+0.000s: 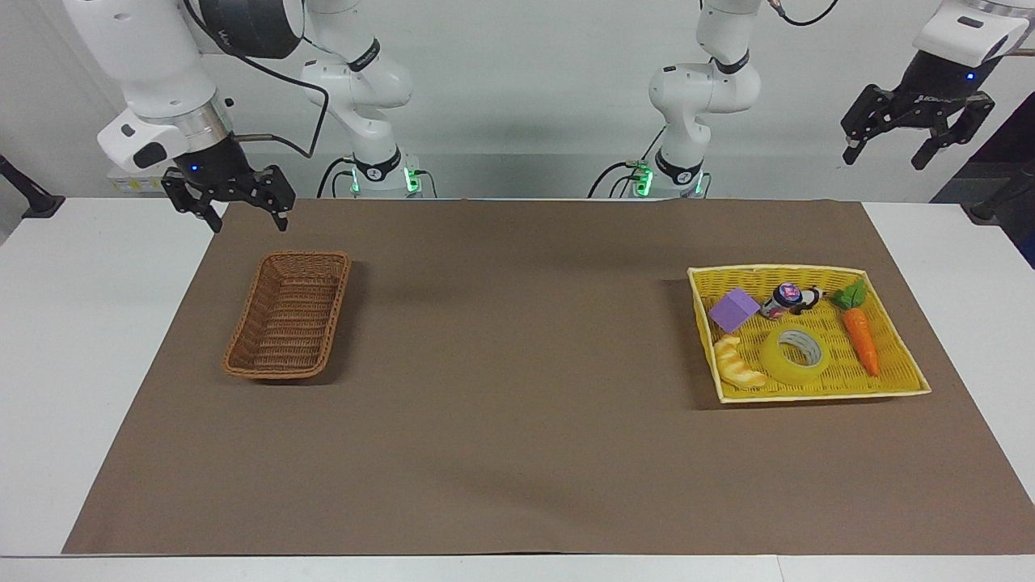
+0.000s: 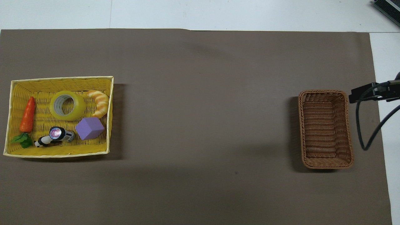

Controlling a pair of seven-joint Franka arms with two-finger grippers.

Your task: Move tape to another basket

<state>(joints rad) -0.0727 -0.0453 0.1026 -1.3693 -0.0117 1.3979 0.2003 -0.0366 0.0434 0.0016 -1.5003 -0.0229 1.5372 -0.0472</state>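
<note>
White wall and white tabletop (image 1: 81, 339) frame your scene, with a brown paper mat (image 1: 517, 404) spread over most of the surface. Your target, the wide roll of translucent yellow packing tape (image 1: 793, 354) with its pale inner core, lies flat, hole up, in the flat bright yellow woven basket (image 1: 885, 279) at the left arm's end of the tabletop. With no long axis to line up, the roll can be taken from any side. The left gripper (image 1: 888, 152) hangs high in the air near that end, over the robots' edge of the tabletop, fingers spread wide and holding nothing; it is plainly the nearer one, and the tape lies down and away from the robots relative to it. Inside the yellow basket a yellowish croissant toy (image 1: 737, 364) sits just beside the roll, a purple foam cube (image 1: 733, 309) and a small printed can (image 1: 779, 301) lie nearer the robots, and an orange toy carrot (image 1: 862, 339) lies toward the tabletop's end edge. The narrow brown wicker basket (image 1: 289, 325), empty, waits well apart at the right arm's end, where the right gripper (image 1: 247, 214) hovers over the mat's end, fingers wide and empty. From overhead you see only a dark part and cable of the right arm; the left gripper is out of that view. A small black-and-white object by the can is hard to identify.
</note>
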